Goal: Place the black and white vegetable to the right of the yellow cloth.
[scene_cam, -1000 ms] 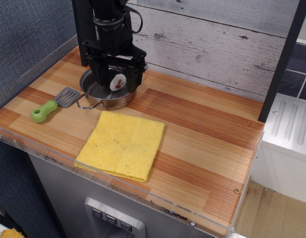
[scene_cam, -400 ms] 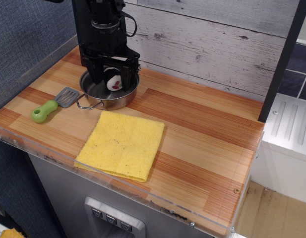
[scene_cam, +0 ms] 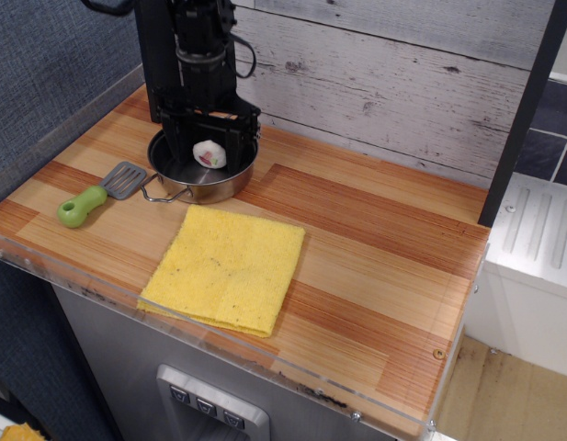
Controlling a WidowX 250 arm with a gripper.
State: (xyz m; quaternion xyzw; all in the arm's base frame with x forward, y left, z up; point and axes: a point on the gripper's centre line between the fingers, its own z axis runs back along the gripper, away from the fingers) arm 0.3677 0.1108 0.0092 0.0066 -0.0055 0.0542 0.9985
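The black and white vegetable [scene_cam: 209, 154] is a small white piece with a red-and-green mark. It lies inside the steel pot [scene_cam: 173, 176] at the back left of the counter. My gripper [scene_cam: 209, 145] hangs over the pot, open. Its two black fingers stand left and right of the vegetable, with a gap on each side. The yellow cloth [scene_cam: 226, 267] lies flat in front of the pot, near the counter's front edge. The wooden counter [scene_cam: 384, 266] stretches on to the right of the cloth.
A green-handled spatula [scene_cam: 95, 197] lies left of the pot. A grey plank wall [scene_cam: 384, 83] backs the counter. A dark post [scene_cam: 522, 110] stands at the right end. The front edge has a clear plastic lip [scene_cam: 292, 372].
The gripper has shifted a little left and back over the pot and come lower around the vegetable. The vegetable now lies more tipped over in the pot.
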